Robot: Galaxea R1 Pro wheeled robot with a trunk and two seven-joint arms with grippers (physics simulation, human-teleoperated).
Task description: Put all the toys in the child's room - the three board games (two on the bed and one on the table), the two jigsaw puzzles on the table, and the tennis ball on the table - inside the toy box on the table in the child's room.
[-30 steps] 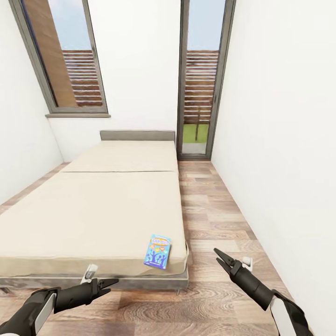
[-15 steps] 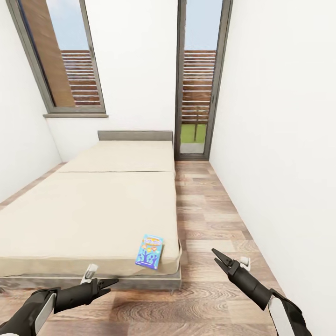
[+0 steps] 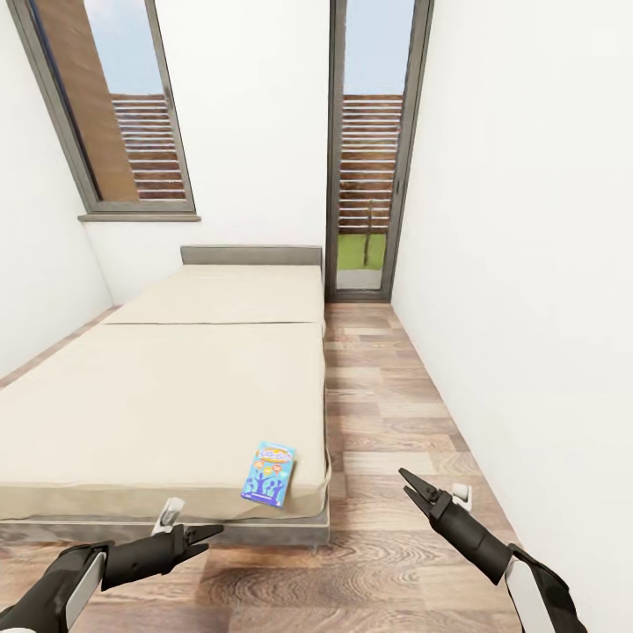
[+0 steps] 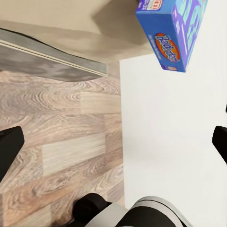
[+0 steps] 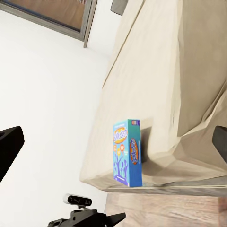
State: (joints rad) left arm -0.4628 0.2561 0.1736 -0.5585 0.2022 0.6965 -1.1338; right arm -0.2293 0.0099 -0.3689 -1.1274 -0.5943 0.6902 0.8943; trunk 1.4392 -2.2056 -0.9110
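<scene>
On the bed (image 3: 167, 396), near its corner, blue board game (image 3: 268, 473), lying flat

Blue board game (image 3: 268, 473) with orange marks, flat near cream bed (image 3: 176, 387) foot corner, seemingly unopened

One blue board game (image 3: 269, 474) on one bed (image 3: 176, 396); mattress in two sections. Two windows (image 3: 114, 105). Two grippers: left gripper (image 3: 207, 533), right gripper (image 3: 411, 483).
</scene>
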